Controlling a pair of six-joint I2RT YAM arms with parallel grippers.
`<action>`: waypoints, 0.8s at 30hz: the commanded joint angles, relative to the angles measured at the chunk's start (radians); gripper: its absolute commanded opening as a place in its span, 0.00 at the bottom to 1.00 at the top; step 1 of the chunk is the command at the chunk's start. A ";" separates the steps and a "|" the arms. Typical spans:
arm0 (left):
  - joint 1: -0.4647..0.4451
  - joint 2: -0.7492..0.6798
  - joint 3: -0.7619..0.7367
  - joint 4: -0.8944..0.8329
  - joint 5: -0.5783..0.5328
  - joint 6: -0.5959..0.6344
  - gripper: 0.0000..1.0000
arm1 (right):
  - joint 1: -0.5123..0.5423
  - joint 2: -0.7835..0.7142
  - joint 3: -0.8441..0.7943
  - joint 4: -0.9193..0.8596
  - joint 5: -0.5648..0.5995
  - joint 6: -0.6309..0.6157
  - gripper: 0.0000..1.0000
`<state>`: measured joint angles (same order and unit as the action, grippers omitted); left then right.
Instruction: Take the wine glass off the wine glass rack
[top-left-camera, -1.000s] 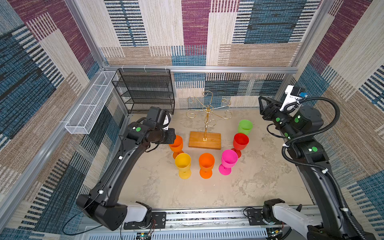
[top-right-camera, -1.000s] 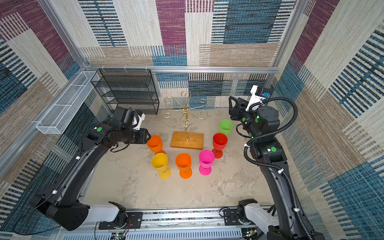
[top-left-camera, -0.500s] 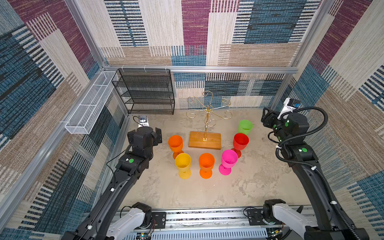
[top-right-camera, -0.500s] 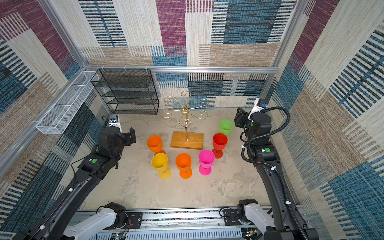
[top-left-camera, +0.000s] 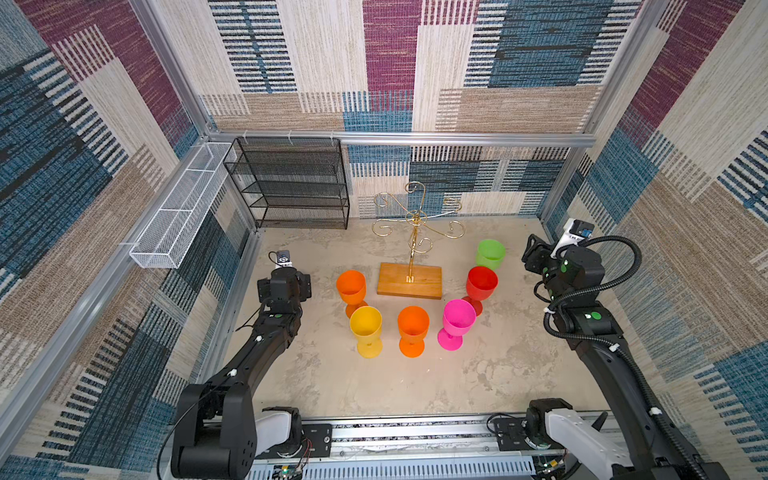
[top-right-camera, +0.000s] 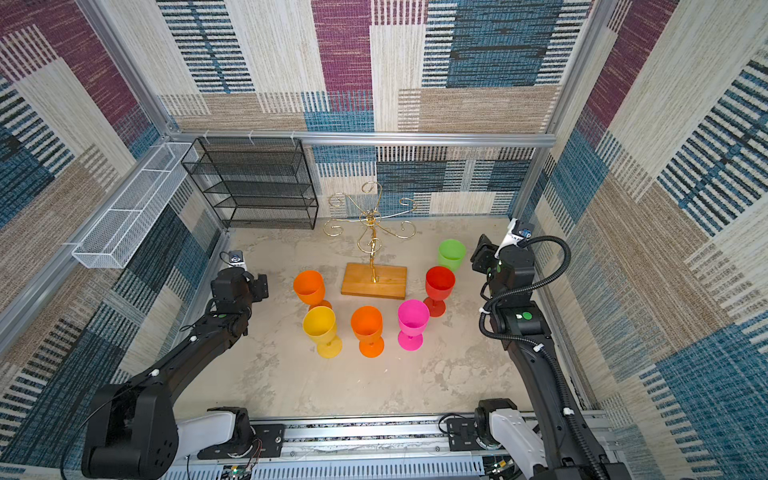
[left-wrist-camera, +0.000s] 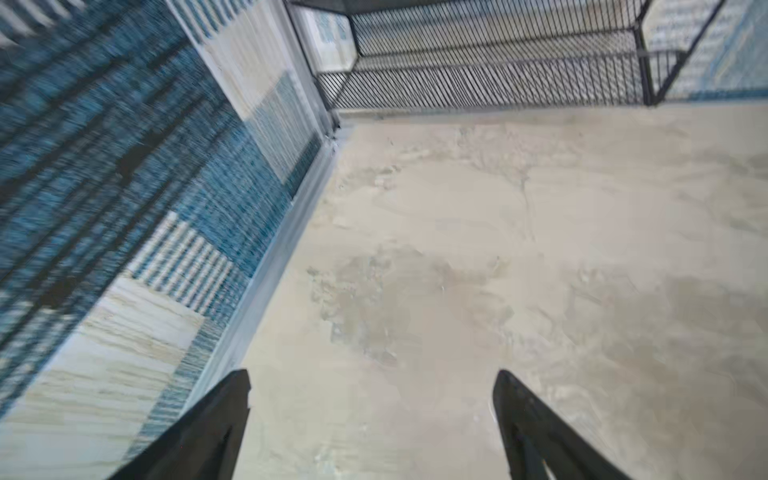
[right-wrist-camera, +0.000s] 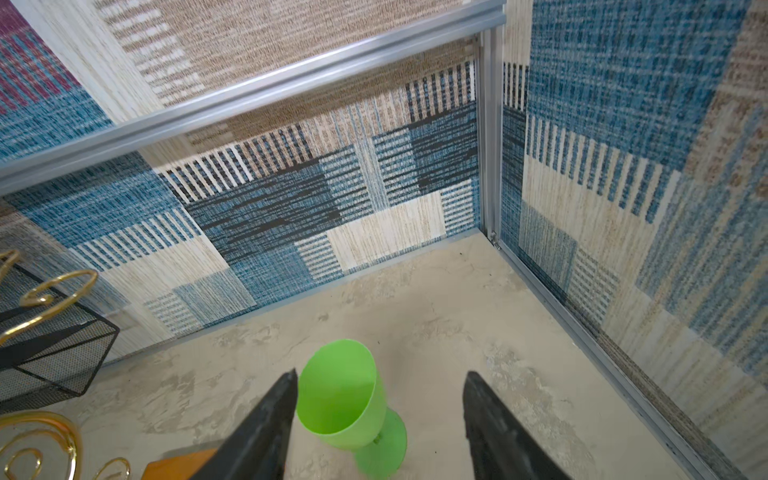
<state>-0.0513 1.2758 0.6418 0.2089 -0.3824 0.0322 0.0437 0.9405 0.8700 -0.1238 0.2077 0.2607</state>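
The wine glass rack (top-left-camera: 411, 243) (top-right-camera: 372, 249), a gold wire tree on a wooden base (top-left-camera: 409, 281), stands mid-floor with nothing on its arms. Several wine glasses stand upright on the floor around it: orange (top-left-camera: 351, 286), yellow (top-left-camera: 365, 326), orange (top-left-camera: 412, 326), pink (top-left-camera: 458, 318), red (top-left-camera: 481, 282) and green (top-left-camera: 490, 253) (right-wrist-camera: 338, 390). My left gripper (left-wrist-camera: 372, 382) (top-left-camera: 284, 286) is open over bare floor by the left wall, left of the first orange glass. My right gripper (right-wrist-camera: 380, 376) (top-left-camera: 536, 257) is open just right of the green glass, not touching it.
A black mesh shelf unit (top-left-camera: 291, 183) stands at the back left. A white wire basket (top-left-camera: 178, 212) hangs on the left wall. Patterned walls with metal rails close in every side, near both wrists. The floor in front of the glasses is bare concrete.
My left gripper has opened and drawn back left toward the wall. My right gripper has opened wider and drawn back toward the right wall beside the green glass.
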 joint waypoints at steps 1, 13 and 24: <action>0.007 0.045 -0.025 0.120 0.098 -0.058 0.94 | -0.002 -0.001 -0.042 0.092 0.030 -0.011 0.65; 0.071 0.254 -0.228 0.626 0.221 -0.074 0.99 | -0.005 -0.040 -0.390 0.486 0.164 -0.029 0.71; 0.071 0.260 -0.223 0.615 0.226 -0.074 0.99 | -0.005 0.180 -0.642 0.975 0.235 -0.124 0.70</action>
<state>0.0193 1.5326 0.4187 0.7761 -0.1738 -0.0338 0.0380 1.0763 0.2581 0.5892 0.4103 0.1917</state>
